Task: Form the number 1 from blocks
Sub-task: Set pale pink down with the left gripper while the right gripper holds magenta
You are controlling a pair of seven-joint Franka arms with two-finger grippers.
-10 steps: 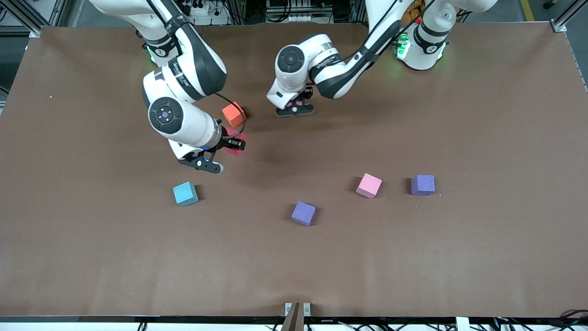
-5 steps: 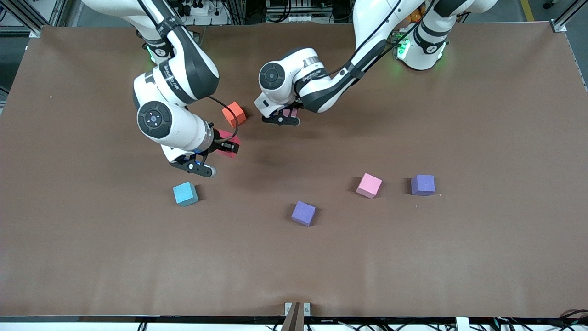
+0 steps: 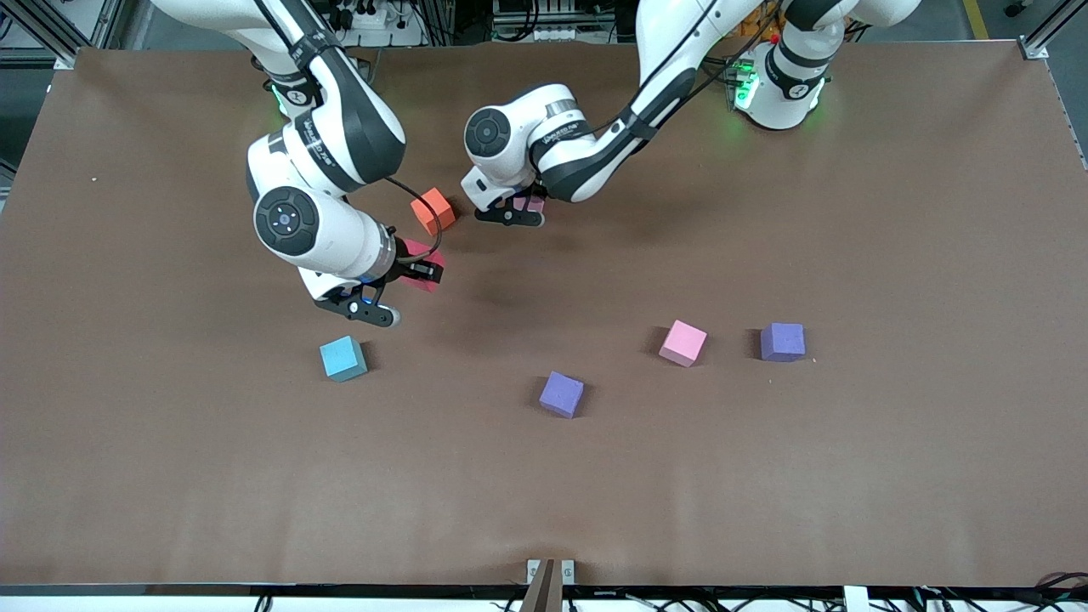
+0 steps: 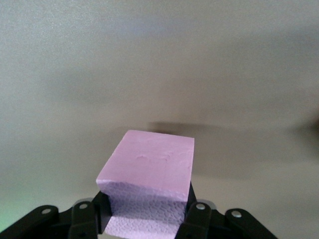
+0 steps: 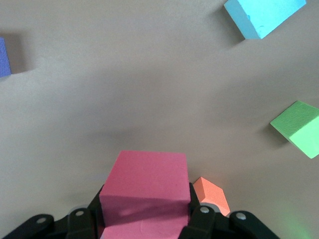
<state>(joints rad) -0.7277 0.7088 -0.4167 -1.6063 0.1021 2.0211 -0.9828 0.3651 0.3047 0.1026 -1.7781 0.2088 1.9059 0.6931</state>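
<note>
red block [image 5: 145, 191] in right hand [image 5: 144, 219]

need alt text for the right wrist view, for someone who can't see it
The right end effector grips a red foam cube above the brown table. An orange cube lies on the table just beside it; a green cube, a light blue cube and the edge of a purple cube lie farther off.
</note>
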